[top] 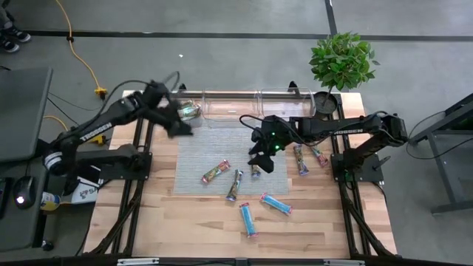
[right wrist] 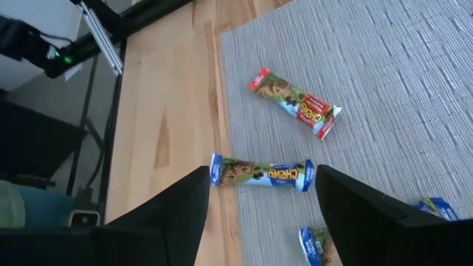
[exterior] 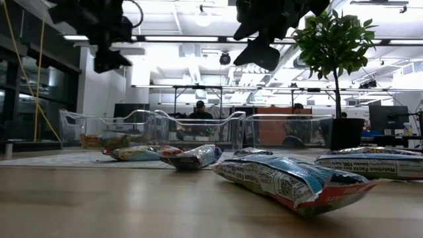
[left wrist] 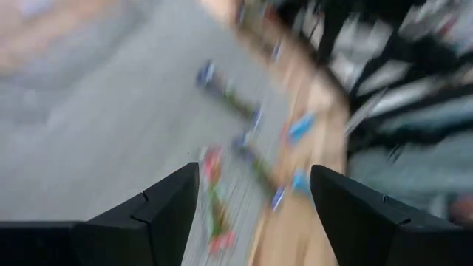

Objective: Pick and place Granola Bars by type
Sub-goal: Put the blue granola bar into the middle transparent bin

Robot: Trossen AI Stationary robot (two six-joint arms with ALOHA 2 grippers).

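Granola bars lie loose on the grey mat and the wood. A tan-green one with red ends [top: 216, 172] [right wrist: 294, 106] and a blue-ended one [top: 235, 185] [right wrist: 260, 174] lie flat on the mat, and two more [top: 299, 159] lie at its right edge. Two light blue bars [top: 275, 204] [top: 248, 219] rest on the bare wood. Several bars sit in the left clear bin. My right gripper [top: 260, 159] [right wrist: 262, 174] hangs open, high above the mat's bars. My left gripper [top: 177, 122] [left wrist: 253, 174] is open and empty near the left bin.
Three clear bins [top: 229, 105] line the table's far edge, with a potted plant [top: 341, 63] at the far right corner. The grey mat [top: 214, 144] covers the table's middle. In the low view a light blue bar [exterior: 291, 182] lies close to the camera, and people sit in the room behind.
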